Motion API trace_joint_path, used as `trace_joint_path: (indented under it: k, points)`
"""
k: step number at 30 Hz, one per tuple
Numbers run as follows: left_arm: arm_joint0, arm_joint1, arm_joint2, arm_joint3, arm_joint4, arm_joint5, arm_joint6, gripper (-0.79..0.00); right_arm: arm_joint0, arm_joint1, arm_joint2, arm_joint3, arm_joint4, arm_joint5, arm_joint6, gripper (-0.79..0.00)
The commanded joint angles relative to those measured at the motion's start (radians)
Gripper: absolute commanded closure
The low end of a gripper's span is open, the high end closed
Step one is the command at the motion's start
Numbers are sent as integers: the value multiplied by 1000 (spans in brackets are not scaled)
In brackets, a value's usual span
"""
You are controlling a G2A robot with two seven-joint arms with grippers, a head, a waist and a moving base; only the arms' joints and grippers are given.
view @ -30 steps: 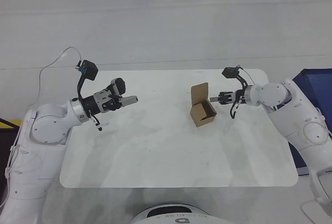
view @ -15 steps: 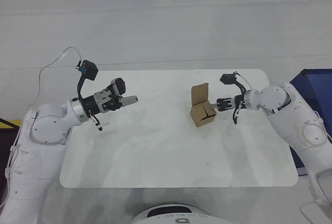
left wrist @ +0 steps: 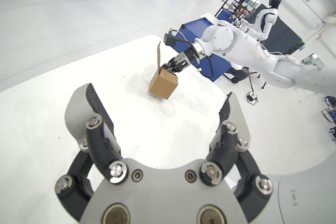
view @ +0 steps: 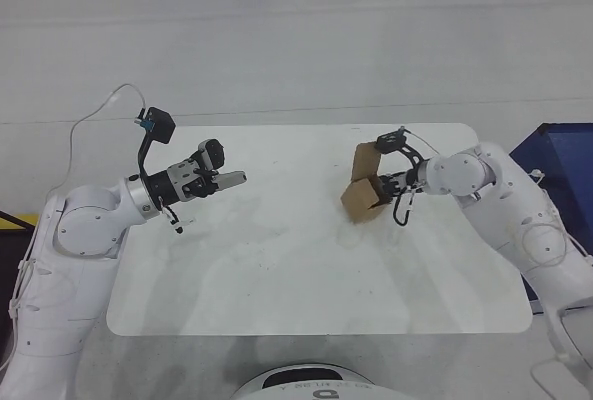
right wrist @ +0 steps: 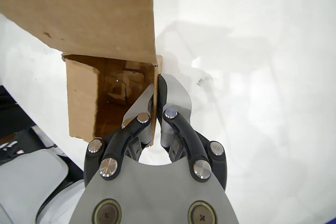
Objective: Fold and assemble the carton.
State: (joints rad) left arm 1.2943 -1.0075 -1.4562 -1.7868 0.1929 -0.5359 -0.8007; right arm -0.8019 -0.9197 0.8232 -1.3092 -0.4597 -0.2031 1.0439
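Note:
A small brown carton point(view: 362, 196) is held tilted just above the white table point(view: 276, 280), toward its right back part, with one tall flap point(view: 367, 160) standing up. My right gripper point(view: 381, 187) is shut on the carton's side wall point(right wrist: 155, 93), one finger inside the open box and one outside. In the left wrist view the carton point(left wrist: 163, 83) appears with its near bottom corner off the surface and the right gripper point(left wrist: 170, 67) at its upper edge. My left gripper point(view: 238, 179) hangs open over the table's left back part, nothing between its fingers point(left wrist: 90, 104).
A blue cabinet point(view: 566, 150) stands beyond the table's right edge. The table's front half lies bare and white.
The right gripper moved in from beside the carton, closed on its side wall and tipped the box up and rightward. The left arm stayed still.

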Motion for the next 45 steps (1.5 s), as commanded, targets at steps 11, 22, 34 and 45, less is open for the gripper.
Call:
trace_joint_path:
  k: [11,22,34,45]
  points:
    - [0,0,0,0,0,0,0,-785,-72,9,6,-224,-38,-54,9,-785]
    - [-52,-2,67,-3,399,113,70,-785,-140,47,132,-144,109,-421,-27,-785]
    - [-474,-129,565,362,636,312,187,-785,-188,44,121,-51,-51,-548,-221,-785]
    - [-634,-256,802,603,501,286,149,-785,-184,22,76,7,-173,-511,-331,-785]
